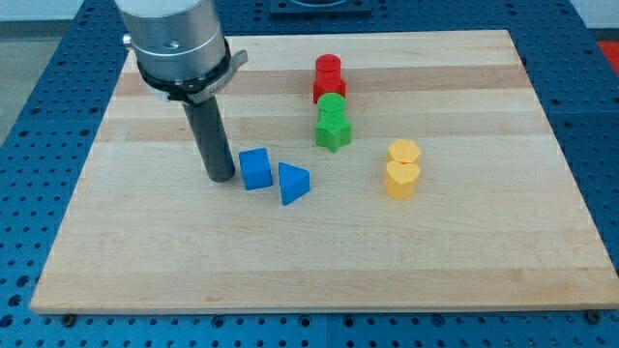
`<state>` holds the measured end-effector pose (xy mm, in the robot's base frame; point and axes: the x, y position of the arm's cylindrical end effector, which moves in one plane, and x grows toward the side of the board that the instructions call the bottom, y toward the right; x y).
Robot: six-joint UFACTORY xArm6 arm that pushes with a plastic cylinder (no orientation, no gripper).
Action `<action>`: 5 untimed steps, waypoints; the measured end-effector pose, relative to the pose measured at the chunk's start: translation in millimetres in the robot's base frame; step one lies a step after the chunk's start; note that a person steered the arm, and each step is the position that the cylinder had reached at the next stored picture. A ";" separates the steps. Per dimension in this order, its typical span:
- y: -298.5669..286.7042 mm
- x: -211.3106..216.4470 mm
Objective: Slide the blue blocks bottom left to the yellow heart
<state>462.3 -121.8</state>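
Tip (221,178) bare, clamps nothing, just left of blue cube (255,168); blue triangle (293,183) beside it. Risk: off-centre push splits pair, or overshoot knocks yellow heart (401,180).

A pale wood grain in lengthwise strips is shown by the table (464,242). Blue is seen on the cube (255,168) and the triangular block (293,183), red on two blocks (329,77), green on two (333,123), yellow on the heart (400,180) and its neighbour (403,152).
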 end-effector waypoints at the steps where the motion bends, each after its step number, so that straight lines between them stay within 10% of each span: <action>1: 3.2 -4.6; 5: 26.0 -13.0</action>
<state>449.3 -95.8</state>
